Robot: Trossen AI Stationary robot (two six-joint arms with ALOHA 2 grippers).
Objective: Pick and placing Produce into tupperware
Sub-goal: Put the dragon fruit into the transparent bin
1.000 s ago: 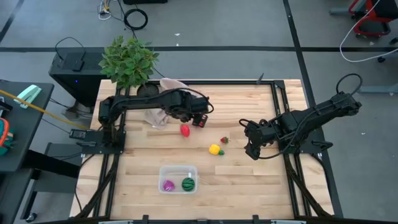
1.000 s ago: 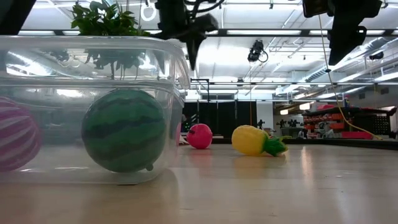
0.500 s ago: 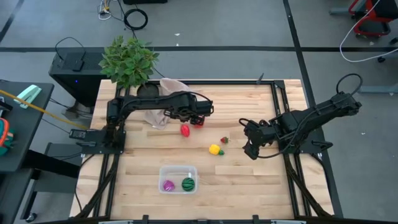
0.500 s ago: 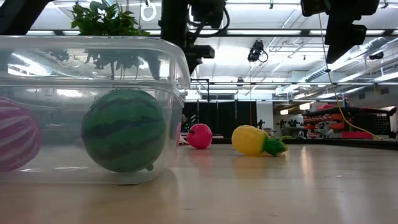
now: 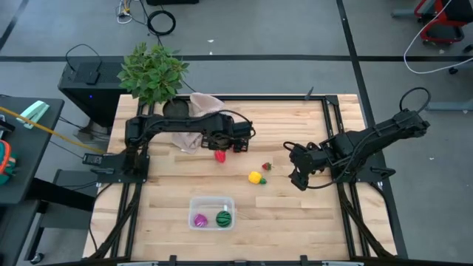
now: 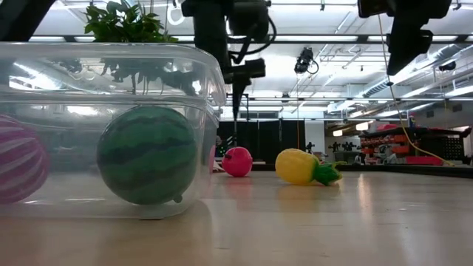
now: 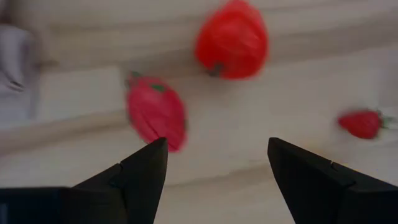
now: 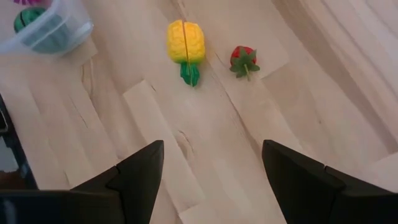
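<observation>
My left gripper [image 5: 225,148] [image 7: 214,163] hangs open, pointing down, just above two red produce pieces on the table: a round one [image 7: 231,40] and a longer one [image 7: 155,115] in front of one fingertip. A red piece [image 5: 219,155] [image 6: 237,161] shows below it in the high view. A strawberry [image 5: 266,167] [image 8: 244,59] and a yellow pineapple [image 5: 256,177] [image 8: 185,42] lie farther right. The clear tupperware [image 5: 211,212] [image 6: 103,125] near the front edge holds a green striped ball [image 6: 148,154] and a purple piece [image 6: 18,159]. My right gripper [image 5: 297,177] [image 8: 211,163] waits open at the right.
A leafy potted plant [image 5: 153,72] stands at the table's far left corner, with a beige cloth [image 5: 194,122] lying beside it under the left arm. Bare wood lies between the tupperware and the loose produce.
My left gripper has come down toward the red produce and has rolled about its own axis. It stays open. The produce and the tupperware have not moved.
</observation>
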